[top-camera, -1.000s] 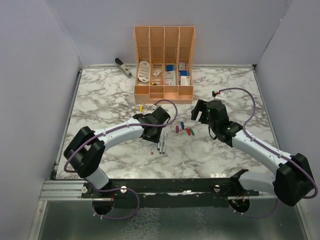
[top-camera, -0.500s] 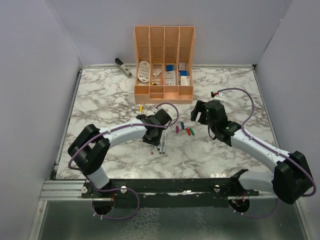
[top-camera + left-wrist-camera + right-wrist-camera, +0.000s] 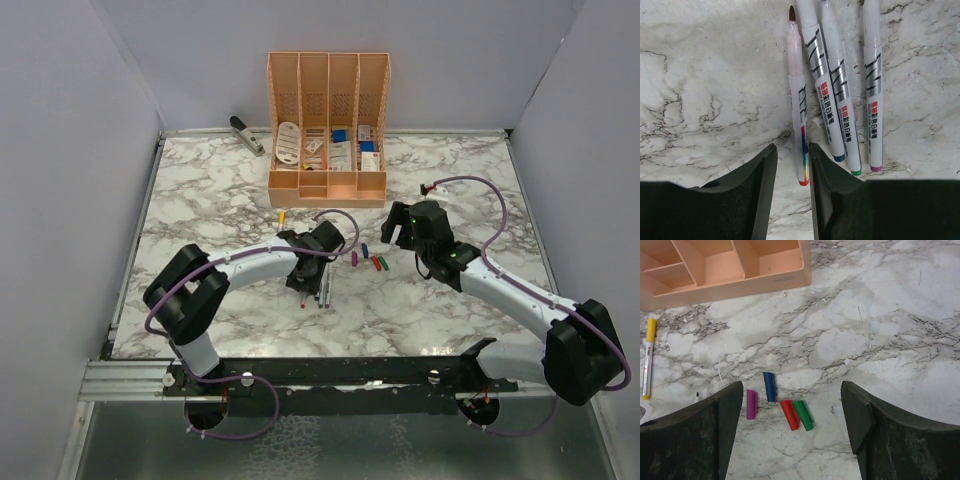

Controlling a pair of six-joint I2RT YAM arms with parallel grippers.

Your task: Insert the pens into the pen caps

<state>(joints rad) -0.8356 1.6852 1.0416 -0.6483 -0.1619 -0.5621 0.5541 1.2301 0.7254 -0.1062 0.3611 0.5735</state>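
Four uncapped pens (image 3: 842, 100) lie side by side on the marble; in the top view they are a bundle (image 3: 322, 290) in front of the left arm. My left gripper (image 3: 790, 156) hovers low over them, open by a narrow gap. The red-ended pen (image 3: 799, 100) has its back end between the jaws, close to the right finger, still lying on the table. My right gripper (image 3: 791, 392) stands wide open above the pen caps: purple (image 3: 751, 404), blue (image 3: 769, 386), red (image 3: 789, 414) and green (image 3: 803, 415). A pen wearing a yellow cap (image 3: 648, 357) lies further left.
The orange organiser (image 3: 327, 130) with stationery stands at the back middle, its front wall (image 3: 725, 275) just beyond the caps. A grey stapler (image 3: 246, 134) lies at the back left. The two arms' heads, left (image 3: 318, 243) and right (image 3: 415, 225), are about a hand's width apart.
The left arm has edged toward the front and lower over the pens. The right gripper has stayed nearly still over the caps. Neither gripper's opening has changed.
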